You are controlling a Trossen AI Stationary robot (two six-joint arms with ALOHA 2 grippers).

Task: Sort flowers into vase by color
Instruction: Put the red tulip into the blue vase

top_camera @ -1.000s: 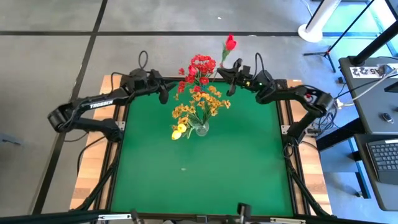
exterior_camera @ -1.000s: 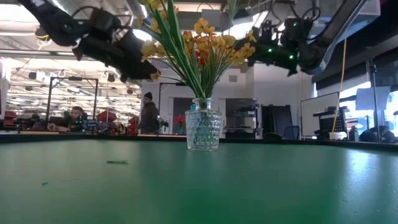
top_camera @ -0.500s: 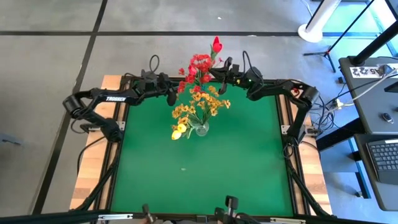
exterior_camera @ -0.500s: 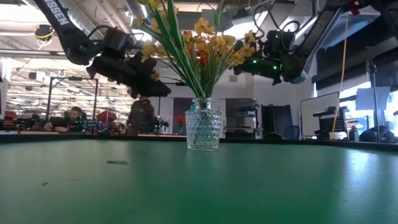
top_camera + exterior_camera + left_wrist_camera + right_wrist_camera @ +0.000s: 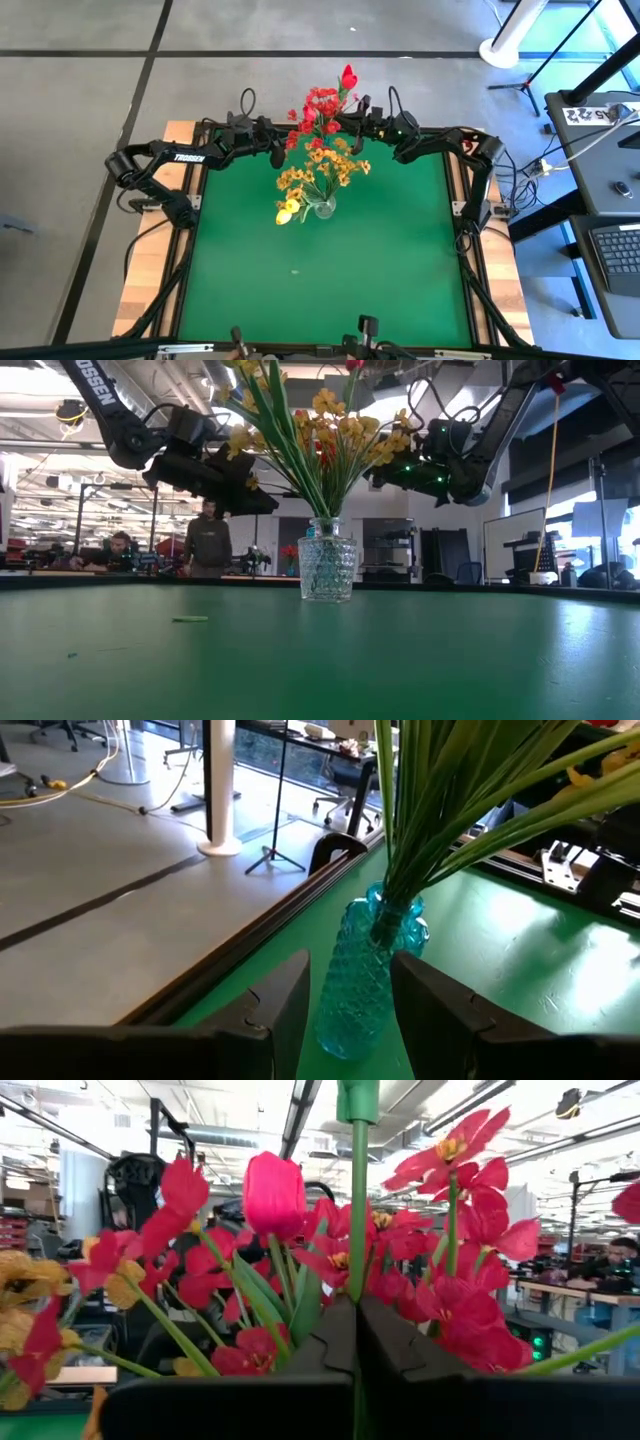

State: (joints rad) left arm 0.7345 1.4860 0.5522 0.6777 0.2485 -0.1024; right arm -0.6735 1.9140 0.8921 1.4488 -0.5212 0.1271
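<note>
A blue glass vase [image 5: 362, 970] holds red blooms [image 5: 320, 105] near the table's far edge; in the high view the blooms hide it. A clear vase [image 5: 327, 568] at the middle holds yellow-orange blossoms [image 5: 318, 170]. My right gripper [image 5: 350, 120] is at the right of the red bunch, shut on a red flower whose bloom [image 5: 348, 75] stands above the others. My left gripper [image 5: 277, 152] is at the bunch's left, open. In the left wrist view its fingers [image 5: 285, 1005] frame the blue vase without touching it. My right gripper [image 5: 357, 1302] pinches the red flower's thin green stem [image 5: 357, 1265] between its two fingers, well below the bloom. The fingers come about level from the table's right and lie across the stem. The stem stands upright through the hold; its lower end is hidden behind the fingers.
The green table [image 5: 330, 280] lies bare on the near side of the clear vase, apart from a small scrap [image 5: 190, 619]. People [image 5: 207, 540] move in the room beyond the far edge. A white stand base [image 5: 222, 846] is on the floor past the table.
My right gripper has moved toward the table's left along the far edge, carrying the red flower upright to the red bunch. My left gripper has moved toward the table's right, closer to the same bunch. Over the last half second both have barely shifted.
</note>
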